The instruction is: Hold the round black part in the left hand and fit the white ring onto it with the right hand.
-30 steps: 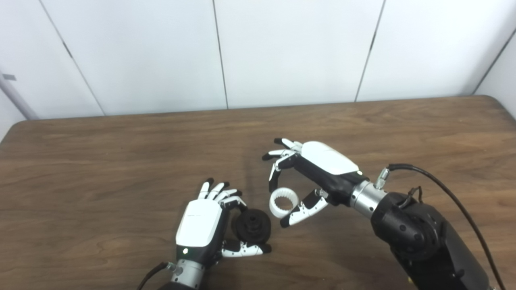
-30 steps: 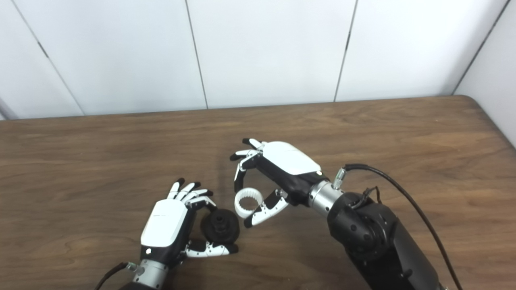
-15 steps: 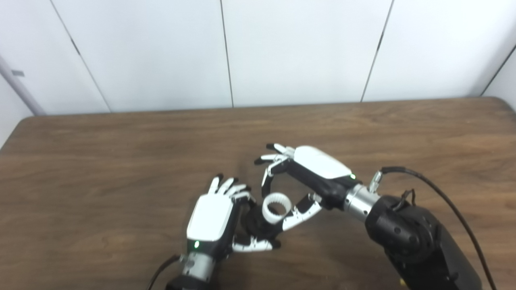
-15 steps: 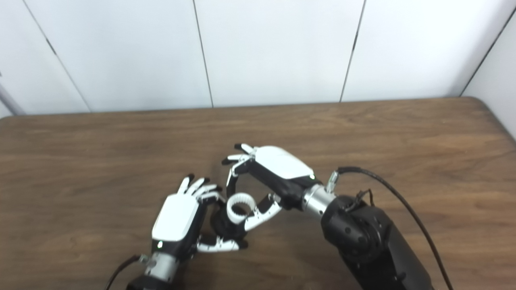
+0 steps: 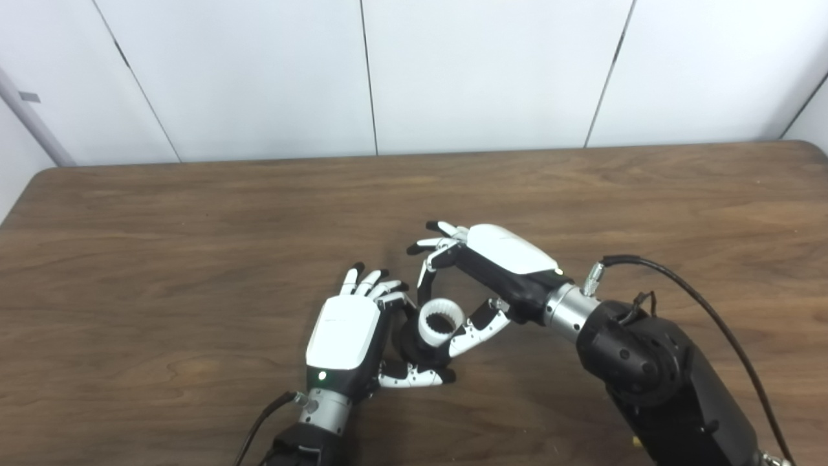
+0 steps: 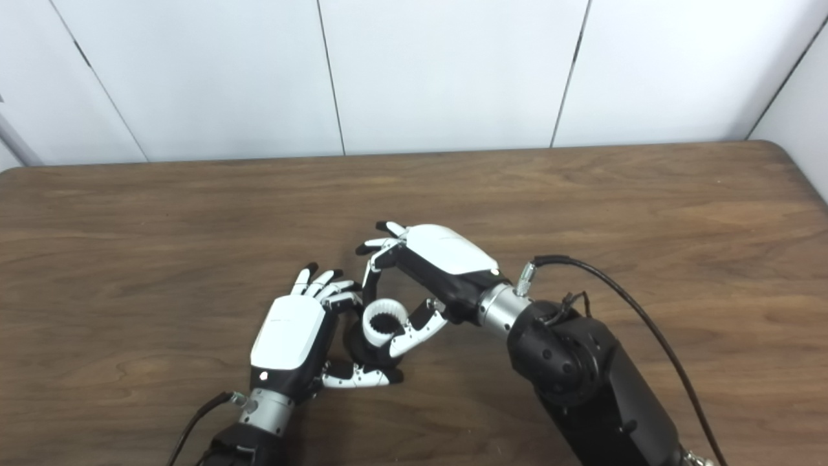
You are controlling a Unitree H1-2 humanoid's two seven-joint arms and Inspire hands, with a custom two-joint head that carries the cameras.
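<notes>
Since a second ago I see my right hand (image 5: 491, 272) has carried the ribbed white plastic ring (image 5: 440, 321), pinched between thumb and a finger, from clear of the round black plastic part (image 5: 412, 343) to right against its face. My left hand (image 5: 352, 336) grips that part above the brown wooden table (image 5: 162, 259). The ring and fingers hide most of the part, so I cannot tell whether the ring is seated.
</notes>
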